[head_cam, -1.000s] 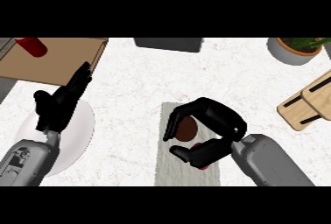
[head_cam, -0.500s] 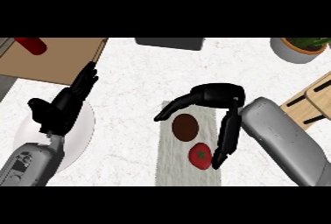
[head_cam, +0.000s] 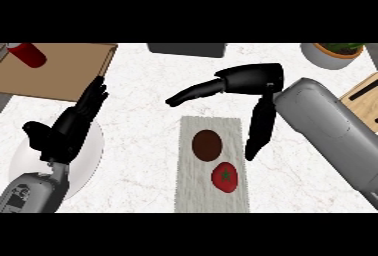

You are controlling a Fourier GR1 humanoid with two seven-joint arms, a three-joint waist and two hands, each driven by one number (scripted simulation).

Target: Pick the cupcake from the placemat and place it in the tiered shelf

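The right robot hand [head_cam: 247, 82] hovers open over the white marble table [head_cam: 148, 120], its fingers spread and holding nothing — a second ago that same hand was curled low over the grey placemat [head_cam: 212, 165], covering the brown cupcake [head_cam: 207, 144]; half a second ago it had already lifted and opened, and now it sits higher and farther toward the far side of the placemat. The change suggests the first grasp came away without the cupcake, or was only an approach, so the pick itself remains to be done. The cupcake lies on the placemat just below the right robot hand, between its outstretched finger on one side and the long thumb [head_cam: 260, 125] that reaches down along the placemat's right edge; nothing touches it. A red tomato-like fruit [head_cam: 224, 176] rests just nearer the robot than the cupcake, almost touching it, and looks likely to get in the way of a closing hand. The left robot hand [head_cam: 66, 132] rests open at the view's left, fingers pointing up, over a white plate [head_cam: 92, 160] — it has barely shifted over the last second. Beyond it lies a wooden board [head_cam: 70, 70] bearing a red object [head_cam: 28, 54]. To the right of the right forearm shows a pale wooden piece [head_cam: 362, 97], probably part of the tiered shelf, though too little is visible to be sure; a potted plant [head_cam: 336, 52] and a dark tray [head_cam: 187, 48] stand at the far edge.
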